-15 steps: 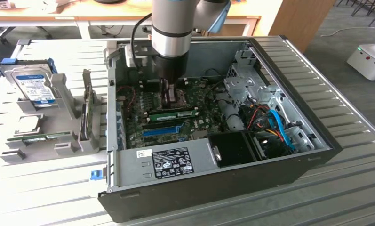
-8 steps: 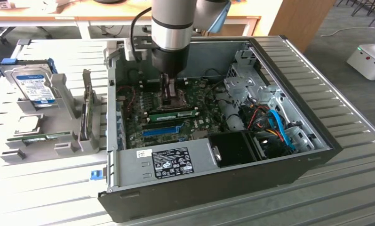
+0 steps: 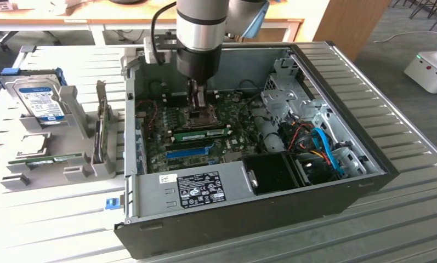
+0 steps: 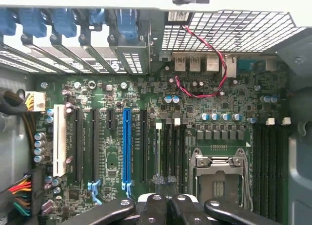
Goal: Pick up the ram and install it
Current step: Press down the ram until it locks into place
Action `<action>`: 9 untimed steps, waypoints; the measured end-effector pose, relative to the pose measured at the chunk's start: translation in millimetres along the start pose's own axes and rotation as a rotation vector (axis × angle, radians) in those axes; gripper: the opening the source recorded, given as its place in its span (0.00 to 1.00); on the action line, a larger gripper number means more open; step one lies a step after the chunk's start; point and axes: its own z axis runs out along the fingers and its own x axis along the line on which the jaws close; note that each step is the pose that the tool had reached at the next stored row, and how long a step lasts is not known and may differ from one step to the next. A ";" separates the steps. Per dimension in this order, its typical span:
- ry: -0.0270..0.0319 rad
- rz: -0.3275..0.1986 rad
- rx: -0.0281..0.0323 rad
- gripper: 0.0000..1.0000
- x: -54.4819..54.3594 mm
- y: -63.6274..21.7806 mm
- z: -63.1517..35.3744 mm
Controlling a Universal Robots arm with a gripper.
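Observation:
A green ram (image 3: 203,133) stands edge-up in a slot on the motherboard inside the open computer case. In the wrist view that ram (image 4: 157,154) is a thin strip among the dark memory slots. My gripper (image 3: 202,109) hangs over the board just behind the ram, above it and apart from it. Its black fingers (image 4: 171,180) are shut with nothing visible between them, and the gripper (image 4: 165,182) points down at the slots. A second ram (image 3: 49,160) alike lies on the grey holder at the exterior view's left.
The case walls (image 3: 134,109) ring the board. A long blue slot (image 4: 126,142) and the CPU socket (image 4: 217,178) flank the memory slots. A red-black wire (image 4: 204,64) loops at the back. A hard drive (image 3: 41,98) stands in the holder outside.

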 end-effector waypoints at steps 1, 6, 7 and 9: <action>0.0002 0.000 0.0000 0.11 0.0 0.0 -1.2; 0.0008 0.000 -0.0002 0.11 -0.2 0.2 -9.9; 0.0007 0.000 -0.0003 0.11 -0.2 0.3 -11.5; 0.0008 0.000 -0.0004 0.11 -0.2 0.3 -14.6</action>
